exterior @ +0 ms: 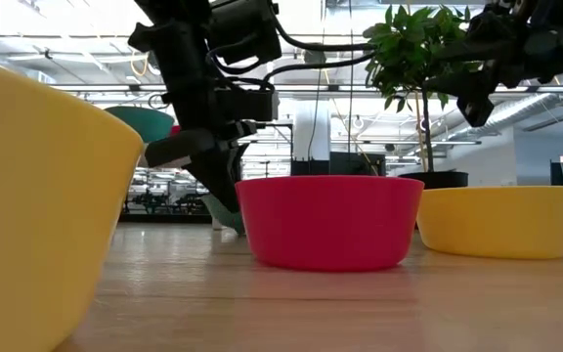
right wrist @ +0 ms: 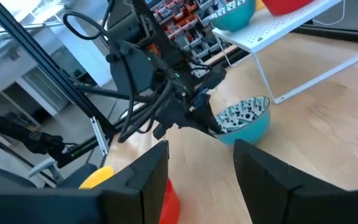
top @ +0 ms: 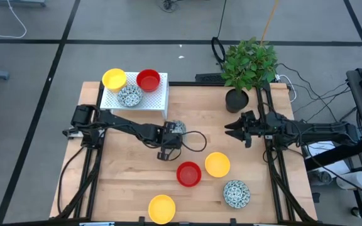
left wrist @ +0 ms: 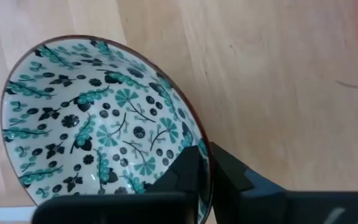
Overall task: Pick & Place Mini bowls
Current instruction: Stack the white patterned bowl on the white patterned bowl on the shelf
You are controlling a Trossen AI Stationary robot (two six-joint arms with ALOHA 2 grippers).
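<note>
High view — left end effector (top: 176, 133) clamped on patterned bowl (top: 177, 127) rim, mid-table (top: 131, 182).
Bowl tilted, just beside white rack (top: 153, 100); right end effector (top: 231, 130) parted, empty — near plant pot (top: 236, 99).

3 bowls (top: 131, 86) on rack, 4 (top: 201, 168) on table, 1 patterned (left wrist: 98, 124) tilted.

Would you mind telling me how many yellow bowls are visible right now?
3: one yellow bowl on the white rack at the table's back left, one mid-table beside the red bowl, one at the front edge. Others may be hidden.
</note>
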